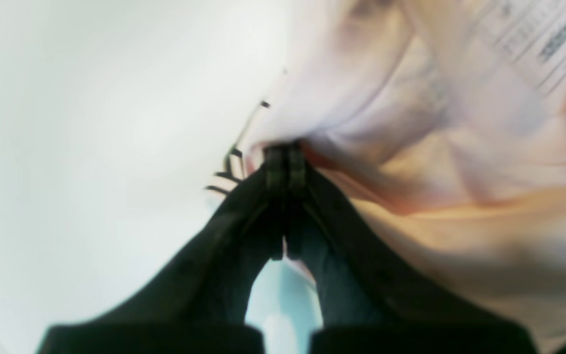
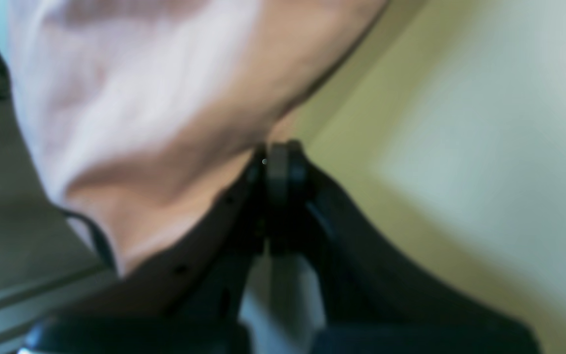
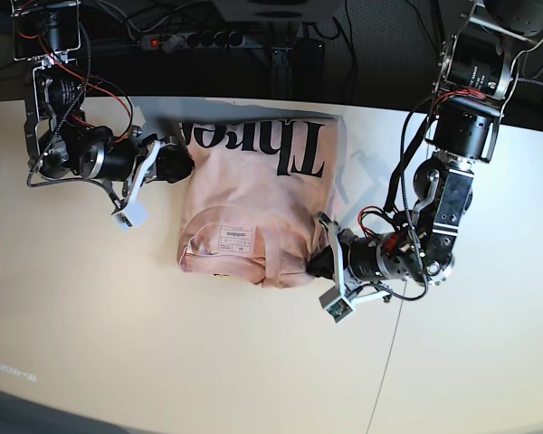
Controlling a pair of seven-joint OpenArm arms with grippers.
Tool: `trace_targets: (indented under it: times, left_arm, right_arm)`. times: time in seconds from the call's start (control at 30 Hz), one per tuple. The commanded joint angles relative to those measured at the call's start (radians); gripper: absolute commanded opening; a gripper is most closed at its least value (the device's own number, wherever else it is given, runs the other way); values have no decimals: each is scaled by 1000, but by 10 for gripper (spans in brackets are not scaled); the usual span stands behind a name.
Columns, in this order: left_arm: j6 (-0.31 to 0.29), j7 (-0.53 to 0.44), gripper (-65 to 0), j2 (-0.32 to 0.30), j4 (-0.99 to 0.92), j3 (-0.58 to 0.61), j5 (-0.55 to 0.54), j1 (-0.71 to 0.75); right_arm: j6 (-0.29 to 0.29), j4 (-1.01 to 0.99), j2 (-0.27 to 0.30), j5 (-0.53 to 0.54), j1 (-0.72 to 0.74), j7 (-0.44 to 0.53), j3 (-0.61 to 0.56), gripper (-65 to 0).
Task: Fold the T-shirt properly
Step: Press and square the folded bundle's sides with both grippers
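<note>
The pale pink T-shirt (image 3: 253, 208) lies partly folded on the table, with black lettering (image 3: 281, 145) across its far part and a small white label (image 3: 235, 237) near its front. My left gripper (image 3: 317, 258) is at the shirt's front right edge. In the left wrist view it (image 1: 285, 152) is shut on a pinch of pink cloth (image 1: 410, 147). At the shirt's far left corner my right gripper (image 3: 183, 164) is shut on the fabric. The right wrist view shows it (image 2: 278, 152) pinching the cloth (image 2: 155, 123).
The cream table (image 3: 163, 344) has a seam (image 3: 389, 362) running to the front on the right. A power strip (image 3: 199, 40) and cables lie behind the table's far edge. Both arm bases stand at the back corners.
</note>
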Motion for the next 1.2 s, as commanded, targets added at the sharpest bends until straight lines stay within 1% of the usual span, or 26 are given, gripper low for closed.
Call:
trace_targets:
  times: [0.0,0.13,0.27,0.4,0.43,0.5,0.53,0.57,0.6,0.63,0.67,0.7,0.73,0.8,0.9,1.0,1.07,1.1,1.17]
  left_arm:
    - [17,-8,-650,-2,42,-14,-45,-43]
    - [17,60,-650,-3,105,-51,-111,-64]
    - [17,97,-650,-3,128,-83,-192,-64]
    - [16,109,-650,-3,128,-84,-206,-63]
    - [16,113,-618,-3,128,-84,-206,-63]
    - [17,133,-506,-6,128,-84,-209,-63]
    - [17,148,-468,-6,128,-85,-222,-63]
    - [16,165,-452,-9,129,-85,-254,-63]
    - [10,180,-452,-12,129,-84,-299,-63]
    - [-13,195,-452,-19,129,-84,-361,-63]
    - [-15,214,-452,-19,129,-84,-423,-60]
    - [-15,227,-453,-18,129,-84,-468,-57]
    - [-15,233,-454,-12,129,-84,-485,-53]
    - [-15,232,-464,0,129,-84,-484,-38]
    - [-15,228,-525,21,129,-82,-472,-10]
    - [-15,217,-588,36,128,-82,-444,13]
    - [-15,173,-626,36,126,-82,-401,36]
    - [-15,151,-637,35,125,-83,-369,48]
    - [-15,121,-637,33,123,-83,-311,76]
  right_arm:
    - [37,26,11,13,14,14,32,-650]
    - [37,55,10,13,17,13,90,-650]
    - [37,108,10,14,23,13,120,-650]
    - [37,127,10,29,50,13,120,-650]
    - [37,127,9,37,60,13,120,-650]
    - [37,127,7,66,75,13,119,-650]
    - [38,127,5,73,82,13,119,-650]
    - [38,127,-1,77,94,13,117,-650]
    - [38,127,-7,79,103,13,117,-650]
    - [39,127,-16,85,113,13,113,-650]
    - [40,127,-25,89,122,13,107,-650]
    - [43,127,-35,89,131,13,97,-650]
    - [45,127,-46,91,139,13,85,-650]
    - [48,127,-70,93,156,13,46,-650]
    - [48,127,-112,80,186,13,-35,-650]
    - [48,117,-155,18,215,15,-127,-650]
    - [48,107,-178,-44,221,36,-174,-650]
    - [48,98,-183,-71,222,48,-194,-650]
    - [47,75,-182,-114,222,73,-221,-650]
